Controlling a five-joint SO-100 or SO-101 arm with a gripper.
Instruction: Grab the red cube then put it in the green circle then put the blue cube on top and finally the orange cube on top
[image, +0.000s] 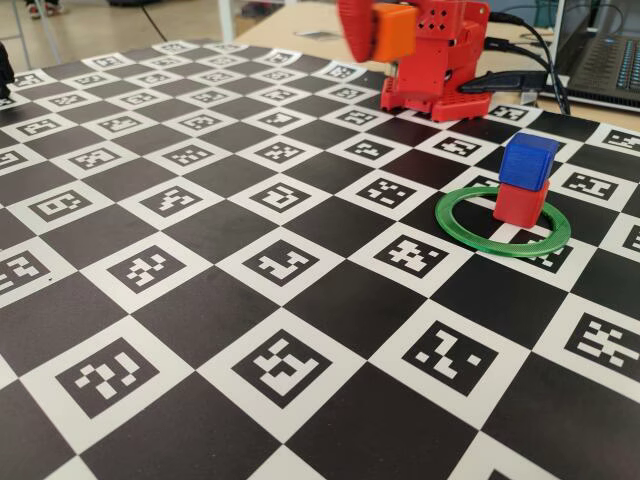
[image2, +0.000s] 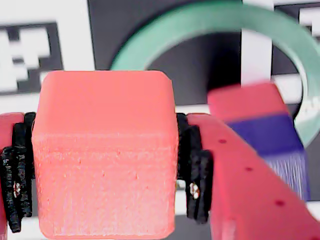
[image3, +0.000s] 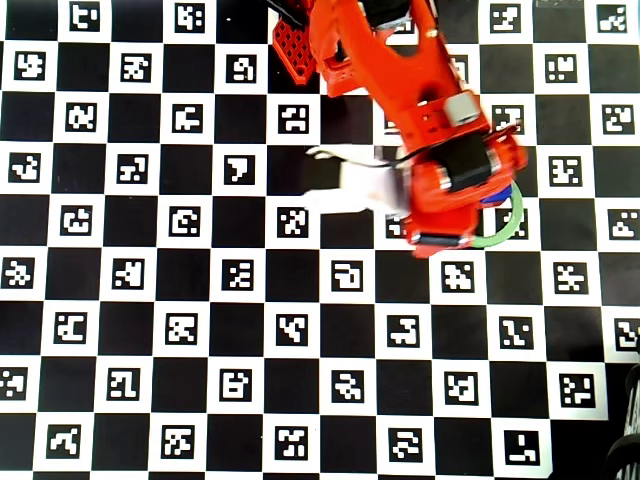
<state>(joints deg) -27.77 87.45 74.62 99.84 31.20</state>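
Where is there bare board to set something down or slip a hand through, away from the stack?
Free: the whole checkered board left of and in front of the green circle in the fixed view. Crowded: inside the ring, where the blue cube sits on the red cube, and above it, where the gripper carries the orange cube.

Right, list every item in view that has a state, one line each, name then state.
red cube: inside the ring, bottom of the stack.
blue cube: stacked on the red cube, turned slightly askew.
orange cube: held off the board, clamped between the fingers.
green circle: lying flat on the board around the stack.
gripper: shut on the orange cube.
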